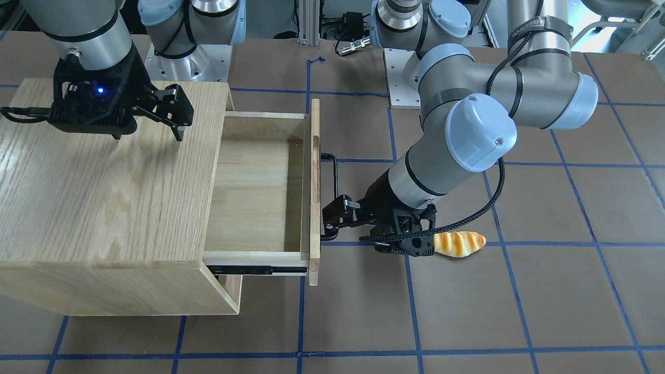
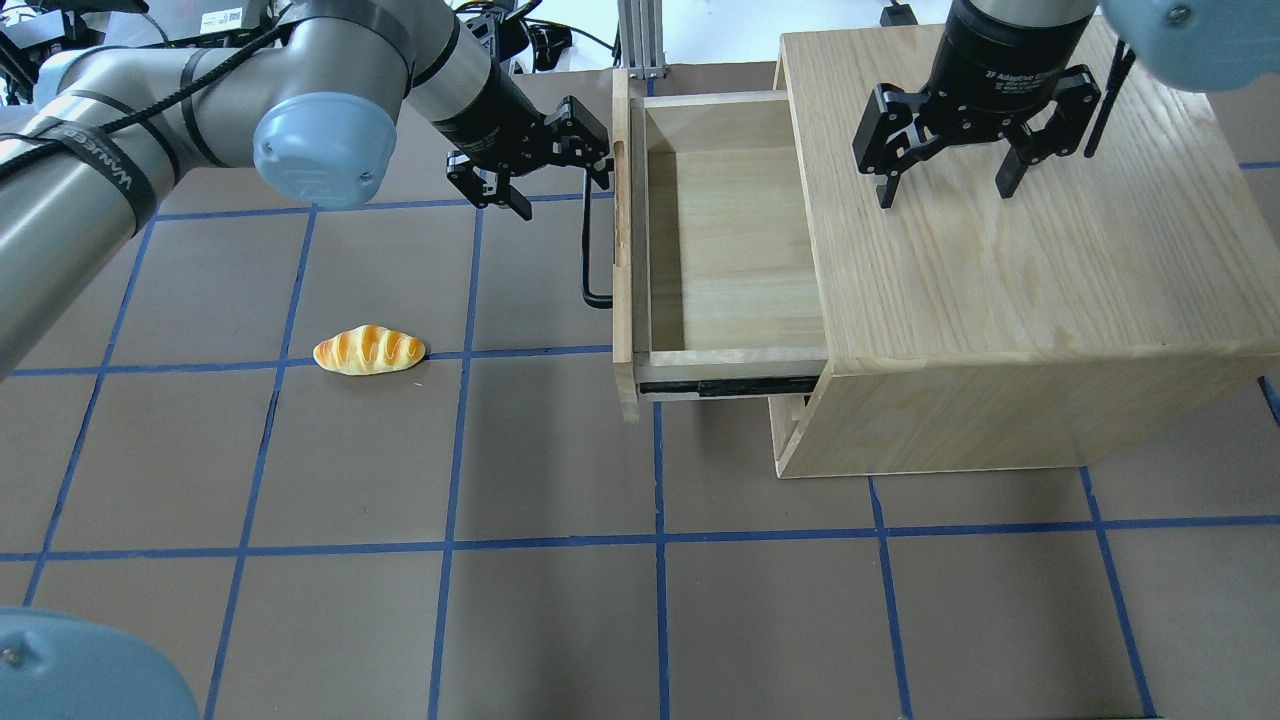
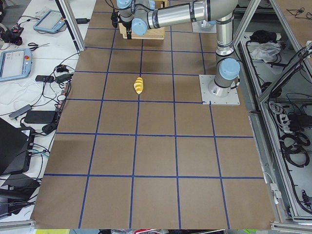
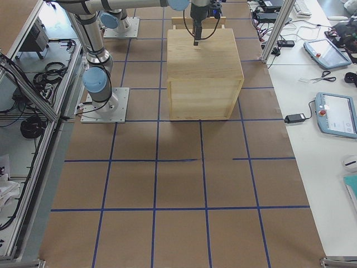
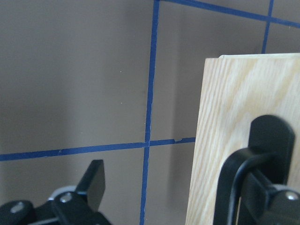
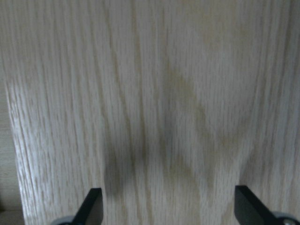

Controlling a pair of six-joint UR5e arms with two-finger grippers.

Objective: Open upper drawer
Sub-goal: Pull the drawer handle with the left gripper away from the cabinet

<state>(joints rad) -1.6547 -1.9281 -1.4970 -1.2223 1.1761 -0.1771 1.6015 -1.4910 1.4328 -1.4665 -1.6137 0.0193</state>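
The upper drawer (image 1: pixel 260 192) is pulled far out of the oak cabinet (image 1: pixel 104 197), and its inside looks empty in the overhead view (image 2: pixel 730 230). Its black bar handle (image 1: pixel 335 179) is on the front panel (image 2: pixel 621 250). My left gripper (image 2: pixel 565 165) is open at one end of the handle. In the left wrist view the handle (image 5: pixel 236 183) stands between the spread fingers, close to one of them. My right gripper (image 2: pixel 940 185) is open and empty, held just above the cabinet top (image 6: pixel 164 93).
A toy bread roll (image 2: pixel 368 350) lies on the brown table, on the handle side of the drawer; it also shows in the front-facing view (image 1: pixel 460 243) just behind my left wrist. The drawer's black side rail (image 1: pixel 260 269) is exposed.
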